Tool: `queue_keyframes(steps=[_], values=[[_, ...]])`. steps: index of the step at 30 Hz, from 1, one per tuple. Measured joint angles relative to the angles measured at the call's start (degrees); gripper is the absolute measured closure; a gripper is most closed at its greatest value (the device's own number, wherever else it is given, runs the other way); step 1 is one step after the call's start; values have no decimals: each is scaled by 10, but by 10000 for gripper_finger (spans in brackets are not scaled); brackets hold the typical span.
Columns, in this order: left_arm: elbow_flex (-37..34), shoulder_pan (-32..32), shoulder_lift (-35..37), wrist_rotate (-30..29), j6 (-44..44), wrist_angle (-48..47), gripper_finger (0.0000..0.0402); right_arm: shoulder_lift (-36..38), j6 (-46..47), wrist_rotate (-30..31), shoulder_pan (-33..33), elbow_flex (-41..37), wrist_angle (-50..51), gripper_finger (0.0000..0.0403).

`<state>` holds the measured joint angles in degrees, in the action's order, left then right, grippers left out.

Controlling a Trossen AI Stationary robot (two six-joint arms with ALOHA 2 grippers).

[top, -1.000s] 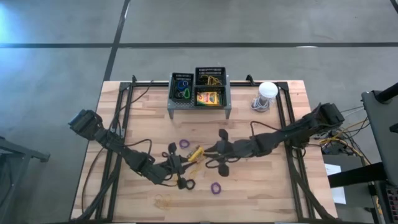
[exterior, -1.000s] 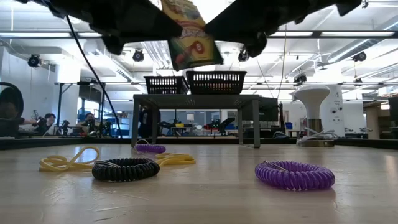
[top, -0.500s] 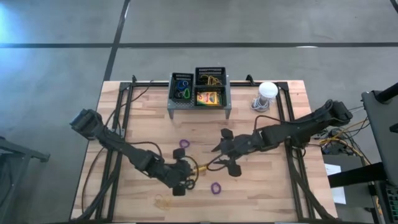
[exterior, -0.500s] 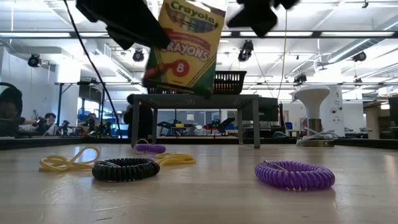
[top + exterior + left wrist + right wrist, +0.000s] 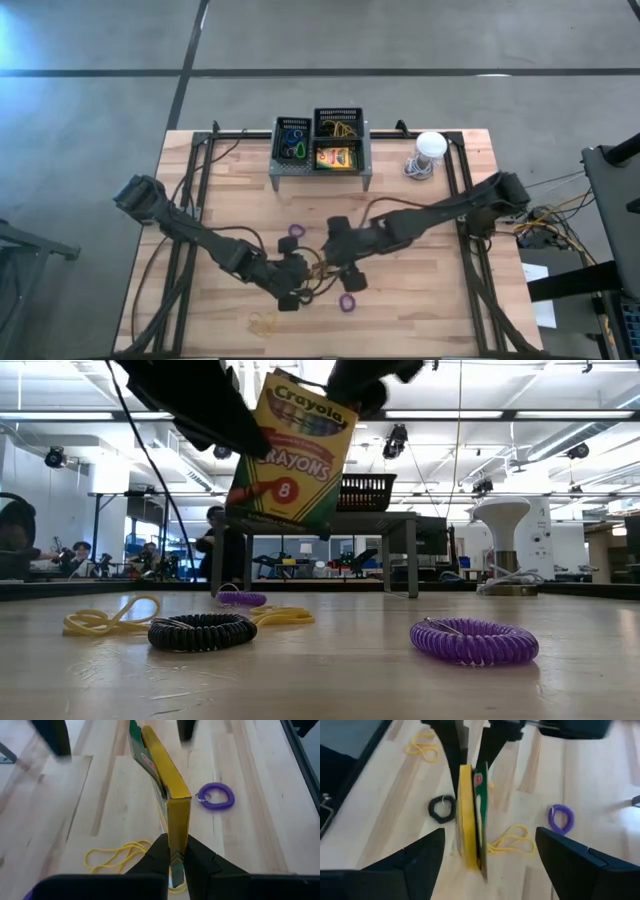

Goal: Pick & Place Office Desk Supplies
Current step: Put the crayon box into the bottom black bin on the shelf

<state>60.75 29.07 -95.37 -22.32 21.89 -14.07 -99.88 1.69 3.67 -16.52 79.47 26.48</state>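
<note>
A yellow-and-green crayon box (image 5: 290, 455) hangs above the table's near middle, with my left gripper (image 5: 172, 862) shut on it. My right gripper (image 5: 492, 855) is open wide. Its fingers (image 5: 407, 862) stand on either side of the box's free end without touching it. On the table below lie a black loop band (image 5: 202, 631), a purple loop band (image 5: 473, 641), a second purple band (image 5: 296, 231) and yellow rubber bands (image 5: 105, 618). Another crayon box (image 5: 337, 157) lies in the rack. My left gripper pinches the crayon box's two broad faces between its two fingers, at the end nearest the gripper (image 5: 173, 851). The fingers slant downward from the table's left side. The box juts out beyond them on edge, tilted and lifted clear of the table.
The grey mesh rack with black baskets (image 5: 320, 145) stands at the far middle, holding loop bands and rubber bands. A white-domed round object (image 5: 430, 148) sits at the far right. More rubber bands (image 5: 265, 320) lie near the front edge.
My right gripper has opened and let go of the crayon box, then moved a little toward the table's left, over the box's free end. My left gripper has turned with the box, which now hangs more upright, its front face toward the near edge.
</note>
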Motion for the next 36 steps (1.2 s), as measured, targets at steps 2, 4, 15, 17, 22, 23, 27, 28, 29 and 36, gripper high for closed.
queue_keyframes(steps=[2, 4, 15, 17, 22, 23, 27, 28, 29, 36], values=[[0, -1, 0, -1, 7, -4, 366, -28, 0, -19, 4, 33, 23, 95], [-1, -1, 0, -1, 11, -9, 366, -54, 0, -58, 7, 61, 47, 100], [-1, -2, 0, -5, 26, -27, 353, -91, 30, -97, 9, 84, 47, 197], [-1, -2, 0, -5, 26, -27, 350, -86, 48, -96, 9, 77, 46, 223], [-1, -2, 0, -5, 24, -26, 347, -85, 71, -95, 9, 68, 39, 291], [-1, -2, 0, -5, 24, -26, 347, -85, 76, -95, 9, 63, 32, 304], [-1, -2, 0, -5, 24, -24, 346, -79, 102, -94, 9, 35, 11, 348], [-1, -2, 0, -5, 23, -24, 345, -78, 111, -93, 9, 31, 10, 357], [-1, -3, 2, -5, 21, -24, 343, -76, 117, -93, 9, 26, 7, 364], [-2, -4, 51, -5, 16, -67, 305, -29, 179, -60, 0, -41, -1, 371]])
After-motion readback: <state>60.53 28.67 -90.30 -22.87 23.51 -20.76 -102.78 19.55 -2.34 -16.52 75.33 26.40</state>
